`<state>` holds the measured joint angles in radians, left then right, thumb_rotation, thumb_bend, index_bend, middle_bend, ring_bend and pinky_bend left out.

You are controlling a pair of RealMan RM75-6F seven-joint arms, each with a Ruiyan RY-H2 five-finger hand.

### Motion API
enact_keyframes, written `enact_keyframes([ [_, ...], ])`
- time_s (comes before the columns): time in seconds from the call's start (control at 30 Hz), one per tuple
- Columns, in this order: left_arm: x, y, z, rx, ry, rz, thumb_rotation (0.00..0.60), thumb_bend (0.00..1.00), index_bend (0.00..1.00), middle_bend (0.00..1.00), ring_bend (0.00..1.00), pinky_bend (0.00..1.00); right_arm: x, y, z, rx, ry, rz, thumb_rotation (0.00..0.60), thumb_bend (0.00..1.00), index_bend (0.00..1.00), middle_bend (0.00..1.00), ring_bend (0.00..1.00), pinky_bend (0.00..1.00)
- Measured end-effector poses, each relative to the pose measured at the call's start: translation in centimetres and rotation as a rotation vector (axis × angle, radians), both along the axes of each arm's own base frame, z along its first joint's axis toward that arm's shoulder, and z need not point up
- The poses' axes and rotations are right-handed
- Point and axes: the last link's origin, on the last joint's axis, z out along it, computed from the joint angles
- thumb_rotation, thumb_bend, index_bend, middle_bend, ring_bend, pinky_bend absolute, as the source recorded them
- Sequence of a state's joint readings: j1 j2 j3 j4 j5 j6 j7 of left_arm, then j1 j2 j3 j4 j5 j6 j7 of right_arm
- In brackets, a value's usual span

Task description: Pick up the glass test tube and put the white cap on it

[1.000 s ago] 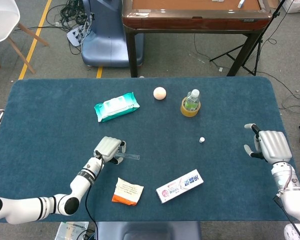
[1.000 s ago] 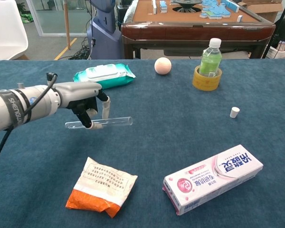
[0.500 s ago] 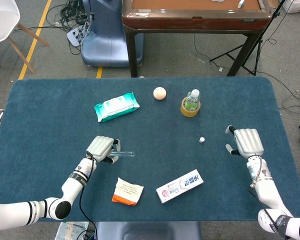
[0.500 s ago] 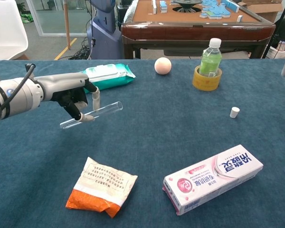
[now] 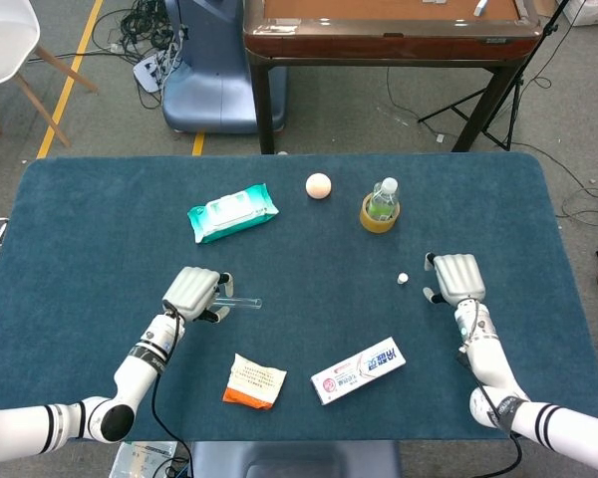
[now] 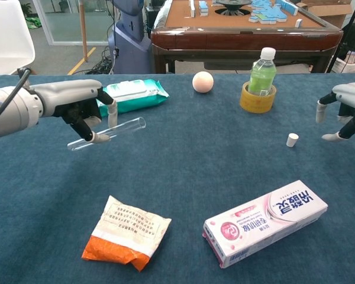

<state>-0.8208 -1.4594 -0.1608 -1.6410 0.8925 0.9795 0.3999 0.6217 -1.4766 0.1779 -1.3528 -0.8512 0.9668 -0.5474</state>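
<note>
1. Head view: left hand (image 5: 192, 292) at lower left of centre, pinching a clear glass test tube (image 5: 241, 302) that juts rightward above the blue cloth table (image 5: 100, 219). Small white cap (image 5: 403, 278) right of centre, just left of the right hand (image 5: 456, 276), fingers spread, holding nothing.
2. Chest view: left hand (image 6: 86, 106) at left, gripping the tilted tube (image 6: 121, 127). Cap (image 6: 292, 139) at right, near the empty, spread right hand (image 6: 346, 106).

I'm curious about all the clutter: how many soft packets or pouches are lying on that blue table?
2. A green wet-wipes pack lies at the far left, beside the ball. An orange-and-white sachet lies near the front edge, left of the toothpaste box. None seem hidden.
</note>
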Motion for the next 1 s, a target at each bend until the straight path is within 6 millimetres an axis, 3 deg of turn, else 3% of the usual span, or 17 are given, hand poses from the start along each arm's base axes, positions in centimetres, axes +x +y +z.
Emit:
enact_keyframes([
  [0.37,-0.3,-0.1,0.3,0.002,0.007,0.008,0.6,0.32,0.56,0.91,0.96,1.0,1.2,-1.9,-2.9,0.03,-0.041,-0.011,0.6,0.31,0.43,0.97,1.0,1.0],
  [1.0,-0.8,0.0,0.3,-0.002,0.005,0.02,0.6,0.32,0.56,0.91,0.96,1.0,1.8,-2.4,-3.8,0.037,-0.04,-0.017,0.6,0.31,0.46,0.97,1.0,1.0],
])
